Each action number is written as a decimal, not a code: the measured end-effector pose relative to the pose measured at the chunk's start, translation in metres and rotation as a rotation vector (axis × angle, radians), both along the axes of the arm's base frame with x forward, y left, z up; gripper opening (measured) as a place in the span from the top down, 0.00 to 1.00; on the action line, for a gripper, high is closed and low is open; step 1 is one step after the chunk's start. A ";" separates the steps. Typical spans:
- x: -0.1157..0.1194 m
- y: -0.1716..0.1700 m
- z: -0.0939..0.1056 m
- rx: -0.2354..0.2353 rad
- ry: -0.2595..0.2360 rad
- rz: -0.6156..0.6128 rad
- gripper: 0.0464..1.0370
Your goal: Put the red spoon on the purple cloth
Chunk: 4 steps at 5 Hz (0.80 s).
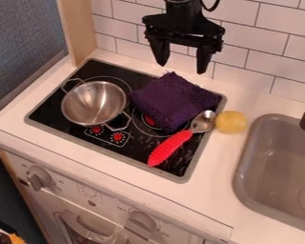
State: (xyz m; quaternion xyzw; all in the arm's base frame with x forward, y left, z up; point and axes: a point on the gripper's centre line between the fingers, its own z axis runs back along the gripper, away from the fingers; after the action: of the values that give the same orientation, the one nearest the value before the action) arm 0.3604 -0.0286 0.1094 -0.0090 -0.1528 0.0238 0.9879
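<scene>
The black pincer (182, 68) is hanging near the top edge, with its fingers standing spread, pinching nothing, against the tiled wall (263, 62). Toward six o'clock from it, the purple cloth (171, 100) is lying bunched on the cooktop (53, 114). Farther out that way, the red spoon (171, 147) is resting off the cloth, its handle pointing to seven o'clock and its metal bowl to one; whether the bowl is touching the cloth's edge, I cannot tell. A yellow ball (231, 122) is sitting just beside the bowl, at its three o'clock. The steel pot (95, 102) is standing at the cloth's nine, and the sink (239, 171) is lying at the spoon's four.

The step in hand is seemingly the approach to the spoon, with the grasp yet waiting. The next move is calling for a descent toward six, past the cloth, with the fingers straddling the red handle before closing. After that, the placing will be calling for a small lift and a carry toward twelve.
</scene>
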 end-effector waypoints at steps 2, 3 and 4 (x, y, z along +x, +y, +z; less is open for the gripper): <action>-0.013 -0.001 -0.006 -0.007 0.033 0.001 0.04; -0.033 -0.001 -0.004 0.012 0.028 0.001 0.04; -0.066 -0.007 -0.013 0.009 0.036 -0.060 0.04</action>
State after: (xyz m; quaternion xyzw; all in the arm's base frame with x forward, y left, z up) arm 0.2948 -0.0354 0.0962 -0.0089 -0.1345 -0.0065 0.9908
